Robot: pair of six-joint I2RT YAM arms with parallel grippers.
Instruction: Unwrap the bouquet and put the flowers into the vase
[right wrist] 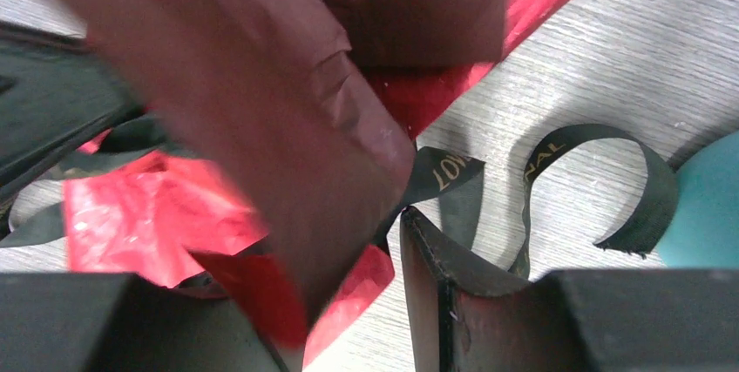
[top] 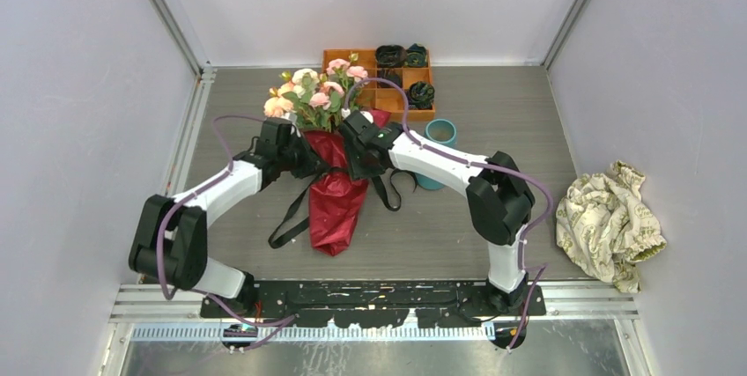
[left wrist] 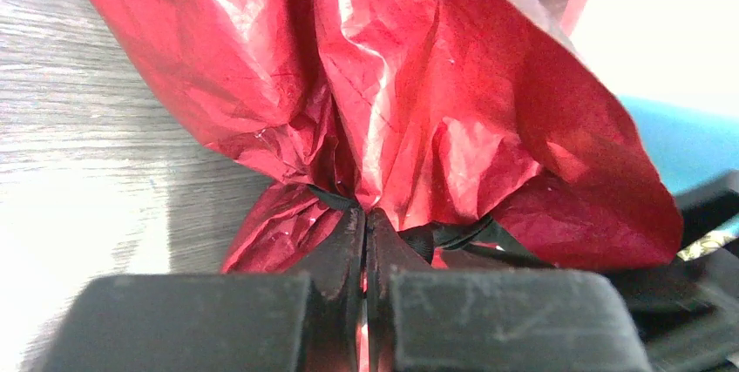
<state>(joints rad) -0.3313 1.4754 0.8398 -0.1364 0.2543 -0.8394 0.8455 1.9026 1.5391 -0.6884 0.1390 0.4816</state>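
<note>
Probably a robotics lab test cell: plain white panel walls (top: 79, 85) framed by aluminium rails (top: 167, 15) box in a grey wood-grain table (top: 493, 112). The left arm (top: 220, 191) and right arm (top: 440, 160) are bolted to a black base plate (top: 379, 292).

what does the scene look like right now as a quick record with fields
left hand: shut on the wrapping paper at its cinched neck
right hand: part shut, a paper flap between its jaws
flowers: inside the wrap, not in the vase
vase: upright, no flowers in it
ribbon: black, tails loose on the table
stage: unwrapping not yet done
</note>
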